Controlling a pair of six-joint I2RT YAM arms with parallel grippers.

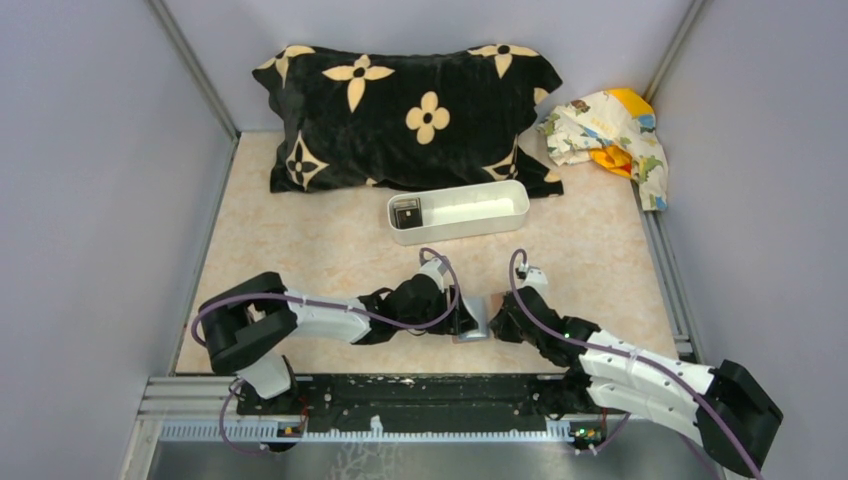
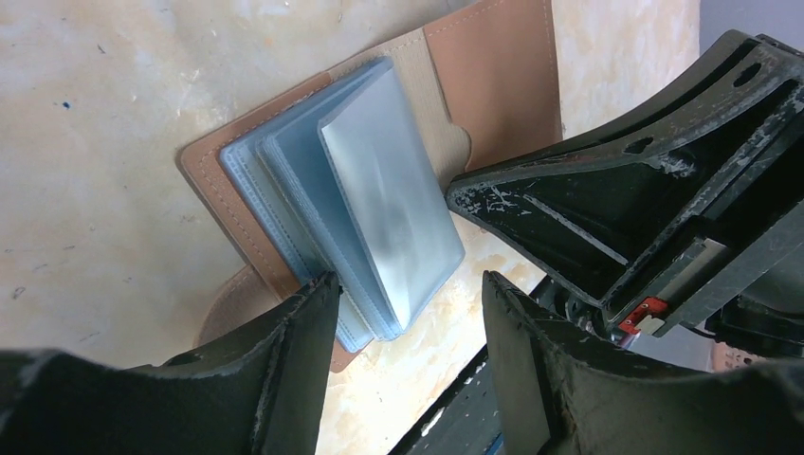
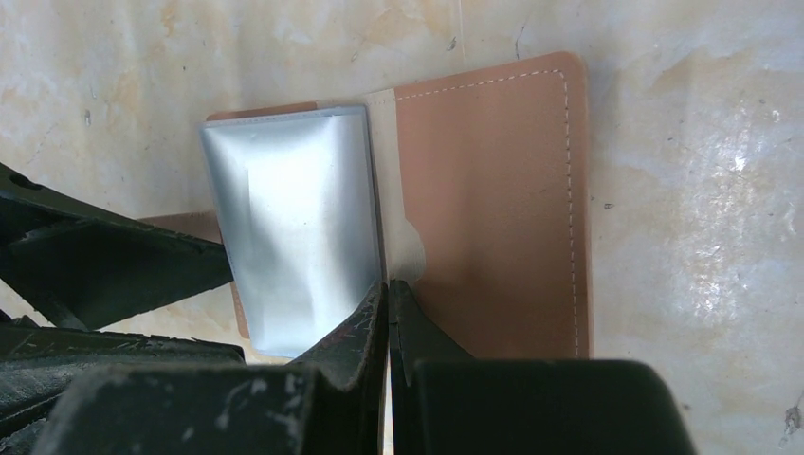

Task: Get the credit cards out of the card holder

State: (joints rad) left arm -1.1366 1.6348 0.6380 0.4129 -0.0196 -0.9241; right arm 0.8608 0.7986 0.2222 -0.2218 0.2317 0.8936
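Observation:
The card holder lies open on the table, brown outside, with a fan of light blue sleeves standing up from its fold. My left gripper is open, and the sleeves' lower corner sits between its fingers without touching them. My right gripper is shut, its tips resting on the holder beside the fold, with nothing between them. In the top view both grippers, left and right, meet over the holder. One dark credit card lies in the white tray's left end. I see no card in the sleeves.
The long white tray stands behind the holder. A black pillow with tan flowers lies along the back, and a crumpled patterned cloth lies at the back right. Grey walls enclose both sides. The arms' base rail runs just near the holder.

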